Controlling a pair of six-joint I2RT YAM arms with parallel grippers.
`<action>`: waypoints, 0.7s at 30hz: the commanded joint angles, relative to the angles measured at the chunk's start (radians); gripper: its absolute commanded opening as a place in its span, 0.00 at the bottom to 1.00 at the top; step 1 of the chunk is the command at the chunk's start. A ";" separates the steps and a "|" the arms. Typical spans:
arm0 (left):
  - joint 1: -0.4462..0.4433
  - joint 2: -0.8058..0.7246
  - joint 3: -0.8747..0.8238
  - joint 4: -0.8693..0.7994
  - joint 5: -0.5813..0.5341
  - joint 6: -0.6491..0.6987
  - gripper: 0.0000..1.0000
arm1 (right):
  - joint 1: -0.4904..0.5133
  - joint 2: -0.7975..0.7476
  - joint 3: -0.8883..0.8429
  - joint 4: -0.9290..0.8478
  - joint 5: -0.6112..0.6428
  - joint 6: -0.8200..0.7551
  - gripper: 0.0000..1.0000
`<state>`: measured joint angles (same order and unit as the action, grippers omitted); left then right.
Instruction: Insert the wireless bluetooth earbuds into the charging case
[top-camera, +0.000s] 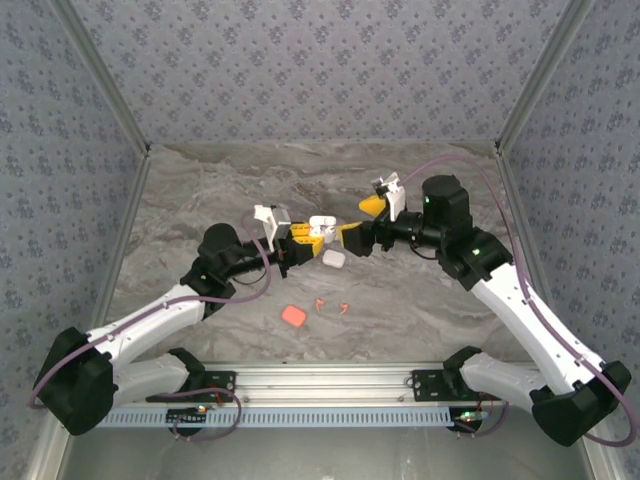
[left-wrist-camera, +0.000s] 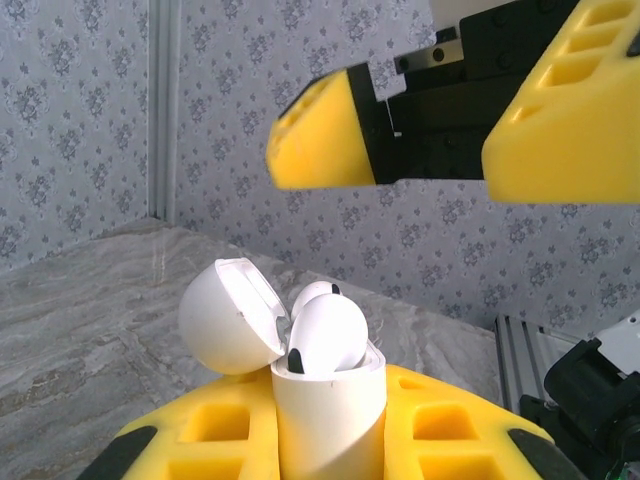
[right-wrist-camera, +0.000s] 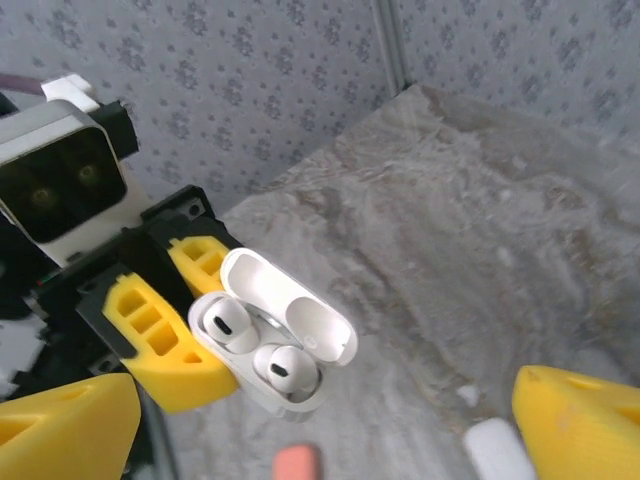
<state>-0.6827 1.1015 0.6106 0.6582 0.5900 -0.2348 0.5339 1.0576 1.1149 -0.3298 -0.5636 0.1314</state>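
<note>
A: Yellow-fingered left gripper (left-wrist-camera: 330, 435) is clamped on an open white charging case (right-wrist-camera: 300, 312); two white earbuds (right-wrist-camera: 228, 322) are seated.

B: With the right gripper (left-wrist-camera: 440, 130) spread wide, two orange-red buds (top-camera: 320, 300) are left on the marbled desk (top-camera: 430, 300).

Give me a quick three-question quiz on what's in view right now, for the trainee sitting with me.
1. True or false: the white charging case held by the left gripper has its lid shut.
2. Multiple choice: how many white earbuds sit in that case? A) none B) one C) two
3. Short answer: what colour are the two loose earbuds lying on the table?

Key: 1) False, the lid stands open. 2) C. 3) Orange-red.
</note>
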 joint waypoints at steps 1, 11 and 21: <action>-0.002 -0.002 0.017 0.067 0.024 -0.014 0.04 | -0.005 0.042 0.000 0.009 -0.137 0.055 1.00; -0.003 0.006 0.027 0.049 0.023 -0.009 0.04 | 0.032 0.142 0.054 0.030 -0.256 0.071 1.00; -0.003 0.023 0.044 0.027 0.029 -0.003 0.04 | 0.035 0.065 -0.003 0.138 -0.292 0.066 1.00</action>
<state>-0.6827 1.1168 0.6109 0.6636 0.5953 -0.2371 0.5632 1.1797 1.1225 -0.2707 -0.8055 0.1932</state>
